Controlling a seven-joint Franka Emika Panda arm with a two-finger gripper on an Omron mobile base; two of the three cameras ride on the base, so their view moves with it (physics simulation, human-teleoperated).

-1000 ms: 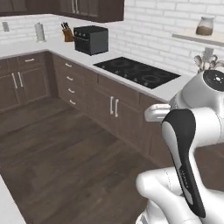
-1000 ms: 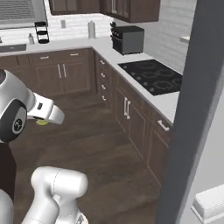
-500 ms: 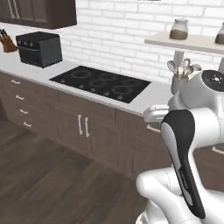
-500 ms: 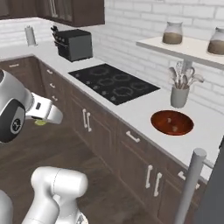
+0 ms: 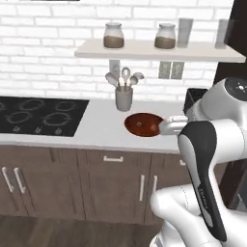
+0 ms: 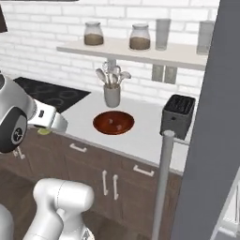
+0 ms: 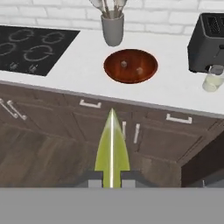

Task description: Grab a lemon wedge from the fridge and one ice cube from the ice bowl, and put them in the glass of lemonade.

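Observation:
My gripper (image 7: 112, 178) is shut on the lemon wedge (image 7: 112, 148), a pale yellow-green slice pointing away from the hand, over the floor in front of the cabinets. From the right base view the wedge (image 6: 44, 132) shows under the hand at the left. The reddish-brown ice bowl (image 7: 131, 78) sits on the white counter ahead with two small ice cubes (image 7: 124, 64) in it; the bowl (image 5: 140, 128) (image 6: 112, 124) lies in front of the utensil cup. The glass of lemonade (image 7: 213, 79) stands before the toaster at the right. The grey fridge door (image 6: 206, 117) stands open at the right.
A black toaster (image 7: 208, 41) (image 6: 177, 115) stands right of the bowl, a grey utensil cup (image 7: 113, 28) behind it, a black cooktop (image 7: 30, 48) (image 5: 38, 116) to the left. A shelf (image 5: 154, 50) with jars and tall glasses hangs above. The fridge's bar handle (image 6: 161, 183) rises close by.
The base has driven and turned, so the whole view has swung from the cooktop corner to the counter with the bowl and toaster. The wedge stays in the shut gripper.

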